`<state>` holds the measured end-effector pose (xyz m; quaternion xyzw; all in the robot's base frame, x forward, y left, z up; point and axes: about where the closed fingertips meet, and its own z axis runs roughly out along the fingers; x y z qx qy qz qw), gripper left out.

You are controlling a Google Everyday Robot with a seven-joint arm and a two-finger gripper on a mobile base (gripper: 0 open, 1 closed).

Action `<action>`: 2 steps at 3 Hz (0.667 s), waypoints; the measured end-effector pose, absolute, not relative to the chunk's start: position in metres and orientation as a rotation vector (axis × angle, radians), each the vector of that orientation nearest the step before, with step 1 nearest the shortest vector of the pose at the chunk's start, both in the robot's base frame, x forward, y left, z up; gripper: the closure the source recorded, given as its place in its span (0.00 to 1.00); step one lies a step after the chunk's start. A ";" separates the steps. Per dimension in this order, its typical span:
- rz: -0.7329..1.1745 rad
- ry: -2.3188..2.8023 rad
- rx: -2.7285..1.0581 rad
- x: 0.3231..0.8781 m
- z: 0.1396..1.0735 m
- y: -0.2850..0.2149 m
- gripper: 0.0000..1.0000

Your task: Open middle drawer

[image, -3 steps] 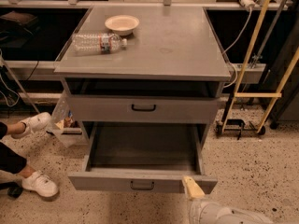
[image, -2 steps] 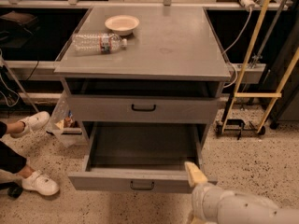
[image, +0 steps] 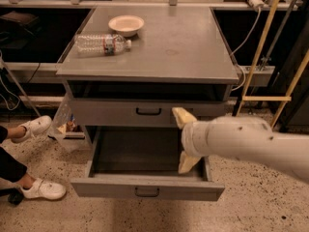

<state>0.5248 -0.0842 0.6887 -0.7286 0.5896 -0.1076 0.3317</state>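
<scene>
Gripper (image: 181, 140) centre-right, fingers (image: 183, 117) spread wide, gripping nothing, lower finger over pulled-out middle drawer (image: 111, 187), plain grey interior, bowl (image: 126, 24) and lying bottle (image: 101, 44) upper left on cabinet top (image: 183, 45)

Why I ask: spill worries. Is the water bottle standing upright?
No, the water bottle lies on its side beside the bowl, with the gripper at the right of the open middle drawer.

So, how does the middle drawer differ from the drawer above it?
The upper drawer is shut, while the middle drawer is pulled far out. The upper drawer shows only its front, but the middle drawer shows its plain grey inside. The open hand has one finger before the upper drawer's front and the other over the middle drawer's right side. Both are grey, with a small black bar handle.
</scene>
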 end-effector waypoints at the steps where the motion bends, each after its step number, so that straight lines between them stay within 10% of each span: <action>1: -0.354 1.618 -1.852 0.578 0.751 -0.113 0.00; 2: -0.424 1.680 -1.802 0.600 0.791 -0.140 0.00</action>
